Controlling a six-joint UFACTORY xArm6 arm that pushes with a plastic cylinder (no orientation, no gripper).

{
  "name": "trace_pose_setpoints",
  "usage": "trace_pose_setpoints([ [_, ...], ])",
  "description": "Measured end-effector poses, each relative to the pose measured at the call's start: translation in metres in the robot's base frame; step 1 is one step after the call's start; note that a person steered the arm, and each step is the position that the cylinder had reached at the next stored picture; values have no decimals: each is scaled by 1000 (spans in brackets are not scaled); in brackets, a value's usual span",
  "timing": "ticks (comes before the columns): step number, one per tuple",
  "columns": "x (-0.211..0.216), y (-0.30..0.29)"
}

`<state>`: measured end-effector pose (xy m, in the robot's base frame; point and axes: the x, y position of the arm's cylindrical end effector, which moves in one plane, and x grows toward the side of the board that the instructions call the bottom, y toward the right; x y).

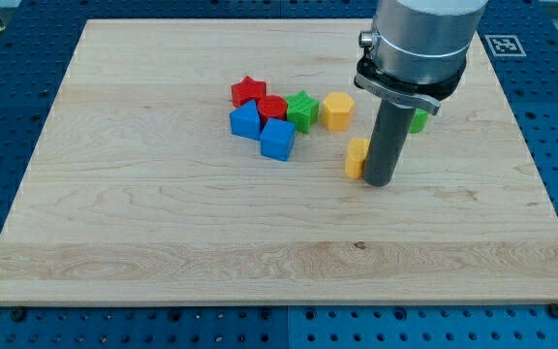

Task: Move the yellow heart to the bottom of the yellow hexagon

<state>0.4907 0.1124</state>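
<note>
The yellow hexagon (pixel 337 111) sits right of the block cluster, near the board's middle. The yellow heart (pixel 356 157) lies just below and slightly right of it, partly hidden by my rod. My tip (pixel 378 182) rests on the board, touching the heart's right side. A small gap separates the heart from the hexagon above it.
A cluster lies left of the hexagon: a green star (pixel 301 110), a red star (pixel 248 92), a red cylinder (pixel 272 108), a blue triangle (pixel 245 120) and a blue cube (pixel 278 140). A green block (pixel 418 119) peeks out behind the arm. The wooden board (pixel 163 242) has blue table around it.
</note>
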Motion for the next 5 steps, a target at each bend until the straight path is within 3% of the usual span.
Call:
trace_pose_setpoints([
  [2, 1, 72],
  [5, -8, -55],
])
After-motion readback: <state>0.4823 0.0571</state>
